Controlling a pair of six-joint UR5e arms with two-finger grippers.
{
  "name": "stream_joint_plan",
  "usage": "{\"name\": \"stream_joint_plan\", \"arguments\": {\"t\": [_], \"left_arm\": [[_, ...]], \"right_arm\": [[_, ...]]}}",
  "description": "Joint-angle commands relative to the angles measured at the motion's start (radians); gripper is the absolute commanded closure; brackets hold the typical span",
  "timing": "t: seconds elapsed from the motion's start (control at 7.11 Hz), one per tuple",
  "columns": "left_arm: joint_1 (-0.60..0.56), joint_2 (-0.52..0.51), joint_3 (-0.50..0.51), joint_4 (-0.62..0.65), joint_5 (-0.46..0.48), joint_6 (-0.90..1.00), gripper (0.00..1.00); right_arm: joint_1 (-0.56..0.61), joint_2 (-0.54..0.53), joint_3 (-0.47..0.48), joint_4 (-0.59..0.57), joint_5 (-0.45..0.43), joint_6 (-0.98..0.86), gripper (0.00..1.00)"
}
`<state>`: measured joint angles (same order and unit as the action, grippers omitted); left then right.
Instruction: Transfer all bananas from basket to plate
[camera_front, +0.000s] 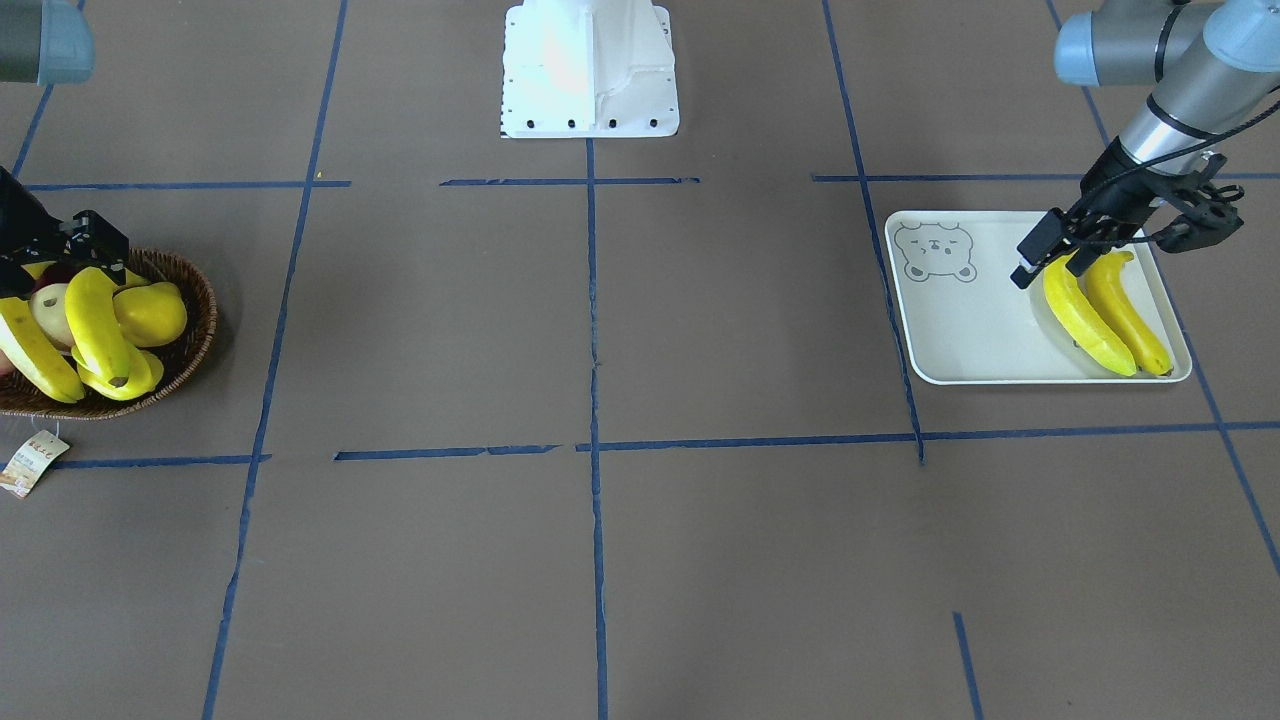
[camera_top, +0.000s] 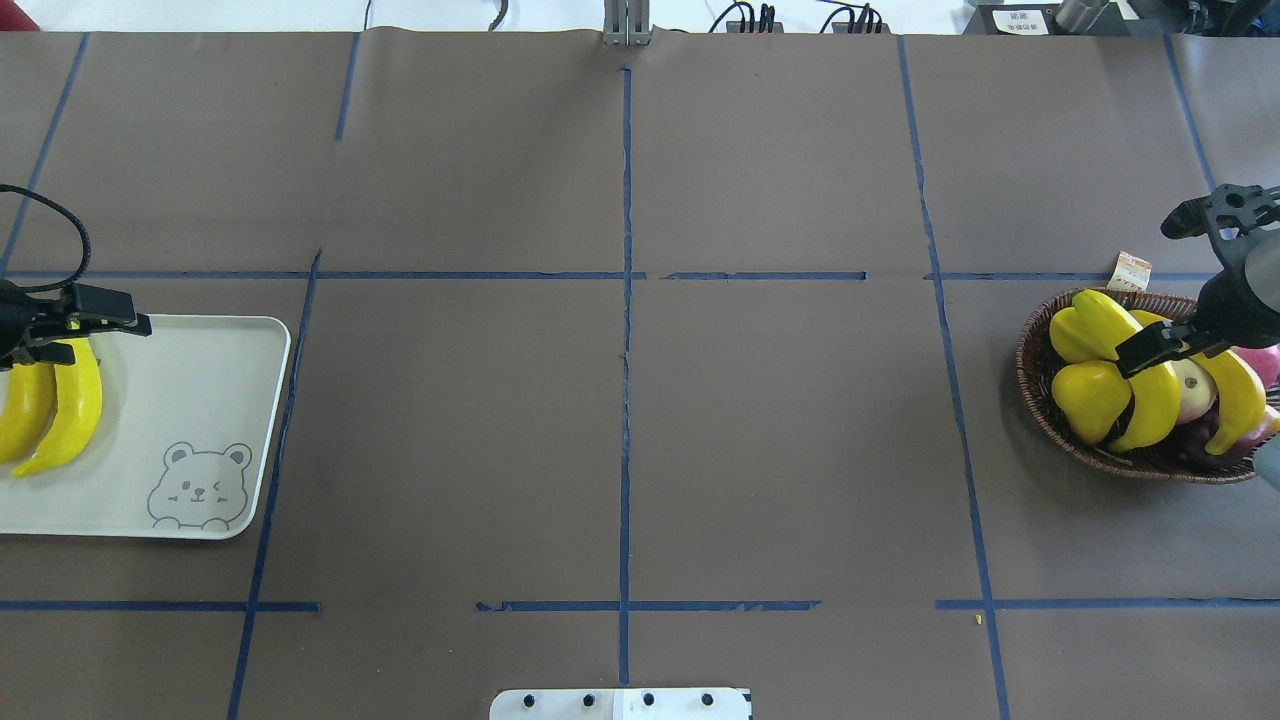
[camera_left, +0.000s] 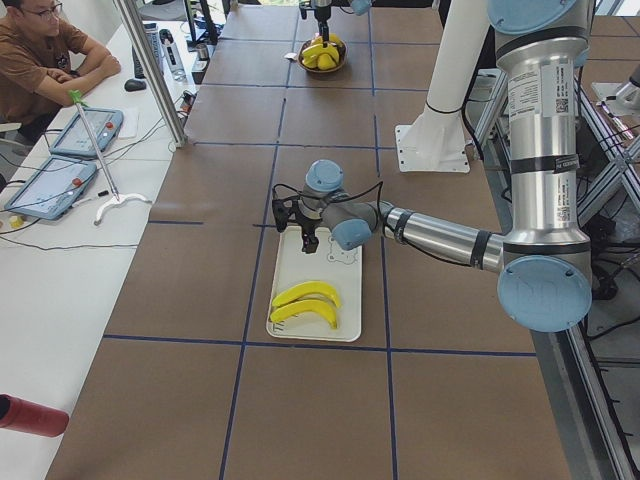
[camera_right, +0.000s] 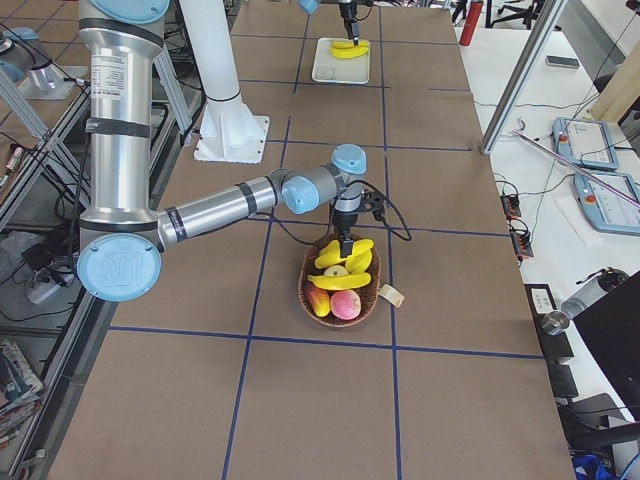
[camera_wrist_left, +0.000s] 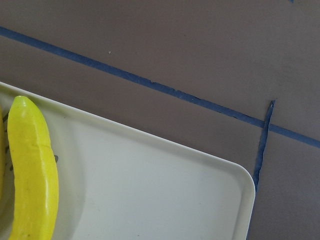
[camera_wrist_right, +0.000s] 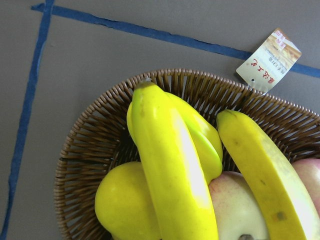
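Two bananas (camera_top: 1158, 405) lie in the basket (camera_top: 1028, 370), long axes running toward the robot, directly below the right arm's fingers (camera_top: 1150, 350), whose gap I cannot tell; the left arm's fingers (camera_front: 1035, 255) hang parted, empty, over the plate (camera_front: 960, 330).

The brown table (camera_top: 800, 450), gridded with blue tape (camera_top: 626, 400), bears the plate (camera_front: 960, 330) at one end — the basket (camera_wrist_right: 90, 150) at the other.
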<state>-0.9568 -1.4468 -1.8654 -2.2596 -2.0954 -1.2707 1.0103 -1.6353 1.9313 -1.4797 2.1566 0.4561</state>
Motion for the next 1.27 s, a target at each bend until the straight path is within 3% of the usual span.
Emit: {"name": "stream_joint_plan", "arguments": {"t": [0.0, 0.42, 0.56, 0.7, 0.84, 0.99, 1.13], "left_arm": [[0.000, -0.003, 0.000, 0.000, 0.000, 0.001, 0.00], [0.000, -0.003, -0.001, 0.000, 0.000, 0.001, 0.00], [0.000, -0.003, -0.003, 0.000, -0.002, 0.001, 0.00], [-0.002, -0.003, -0.003, -0.001, 0.000, 0.001, 0.00], [-0.002, -0.003, -0.004, -0.001, 0.000, 0.001, 0.00], [-0.002, -0.003, -0.005, -0.001, 0.000, 0.001, 0.00], [-0.002, -0.003, -0.005, 0.000, 0.000, 0.001, 0.00]], "right_arm": [[-0.002, -0.004, -0.024, 0.001, 0.031, -0.014, 0.01], [-0.021, -0.003, -0.057, 0.001, 0.032, -0.014, 0.04], [-0.024, -0.003, -0.066, 0.001, 0.032, -0.013, 0.11], [-0.027, -0.003, -0.066, 0.001, 0.032, -0.011, 0.35], [-0.027, -0.001, -0.066, 0.001, 0.032, -0.014, 0.69], [-0.027, -0.001, -0.061, 0.001, 0.034, -0.027, 0.89], [-0.024, -0.001, -0.052, 0.002, 0.069, -0.036, 0.98]]}}
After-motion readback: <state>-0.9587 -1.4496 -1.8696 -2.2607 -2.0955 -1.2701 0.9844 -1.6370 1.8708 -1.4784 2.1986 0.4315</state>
